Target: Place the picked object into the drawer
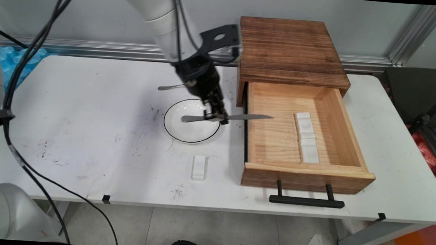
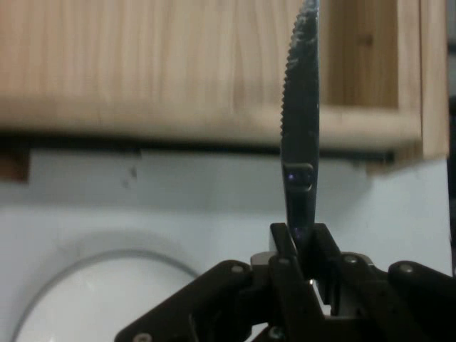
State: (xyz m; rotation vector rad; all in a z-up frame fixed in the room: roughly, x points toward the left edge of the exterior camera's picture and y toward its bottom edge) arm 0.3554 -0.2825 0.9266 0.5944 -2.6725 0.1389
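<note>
My gripper [image 1: 216, 116] is shut on a metal table knife [image 1: 241, 117], held level above the right rim of a white plate [image 1: 187, 130] with a black edge. The blade points right, its tip reaching over the left wall of the open wooden drawer [image 1: 277, 141]. In the hand view the serrated knife [image 2: 301, 128] rises from between my gripper [image 2: 299, 239] fingers toward the drawer [image 2: 214, 121], with the plate [image 2: 92, 292] at lower left. Inside the drawer lie white cutlery rests [image 1: 306, 137].
The dark wooden cabinet [image 1: 290, 51] stands behind the drawer, whose black handle [image 1: 306, 201] reaches the table's front edge. A second metal utensil [image 1: 171, 87] lies behind the plate. A small white rest [image 1: 199, 167] sits in front of the plate.
</note>
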